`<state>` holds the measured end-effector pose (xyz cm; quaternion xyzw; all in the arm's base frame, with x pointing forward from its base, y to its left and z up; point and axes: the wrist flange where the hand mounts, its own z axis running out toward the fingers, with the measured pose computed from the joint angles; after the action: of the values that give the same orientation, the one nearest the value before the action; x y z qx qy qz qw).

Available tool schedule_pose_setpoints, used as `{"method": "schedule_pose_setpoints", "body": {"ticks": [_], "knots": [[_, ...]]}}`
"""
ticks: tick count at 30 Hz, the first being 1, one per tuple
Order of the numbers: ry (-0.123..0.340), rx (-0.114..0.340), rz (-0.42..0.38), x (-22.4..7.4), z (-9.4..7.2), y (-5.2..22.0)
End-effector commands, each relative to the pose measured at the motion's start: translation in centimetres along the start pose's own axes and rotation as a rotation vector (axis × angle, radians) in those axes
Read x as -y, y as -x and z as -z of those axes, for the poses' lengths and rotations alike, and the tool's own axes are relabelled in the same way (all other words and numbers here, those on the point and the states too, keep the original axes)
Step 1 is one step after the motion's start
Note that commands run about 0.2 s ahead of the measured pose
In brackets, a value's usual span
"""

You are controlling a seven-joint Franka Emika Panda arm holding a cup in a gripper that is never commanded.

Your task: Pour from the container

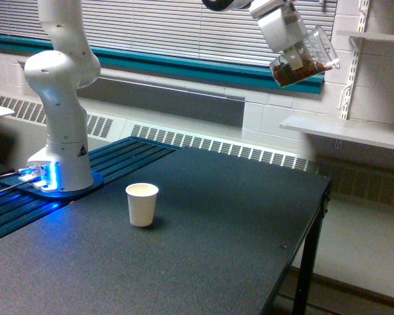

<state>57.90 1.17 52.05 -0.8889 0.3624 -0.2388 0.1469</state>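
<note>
Clear plastic cup (304, 58) full of brown stuff is clamped in my claw (290, 47), already tilted, way up high. The paper cup (142, 204) sits far below and off to the side, so tipping further now probably dumps everything onto the table (249, 223).

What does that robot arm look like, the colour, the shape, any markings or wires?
The arm is glossy white, built of thick rounded segments. Its base sits on a round plate that glows blue, with dark cables plugged in there. A small black triangular sticker marks the lower column. The gripper is a boxy white block.
</note>
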Motion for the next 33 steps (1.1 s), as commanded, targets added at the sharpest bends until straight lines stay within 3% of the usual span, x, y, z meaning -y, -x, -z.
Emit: {"method": "schedule_pose_setpoints", "body": {"ticks": [1, 11, 23, 33], "knots": [[0.038, 0.033, -0.002, -0.8, -2.4, 0.7], [0.042, 0.038, 0.016, -0.6, -2.4, 1.1], [0.081, 0.016, 0.052, -1.7, -1.3, 0.4], [0.107, 0.028, 0.056, -3.6, -1.1, 2.2]]}}
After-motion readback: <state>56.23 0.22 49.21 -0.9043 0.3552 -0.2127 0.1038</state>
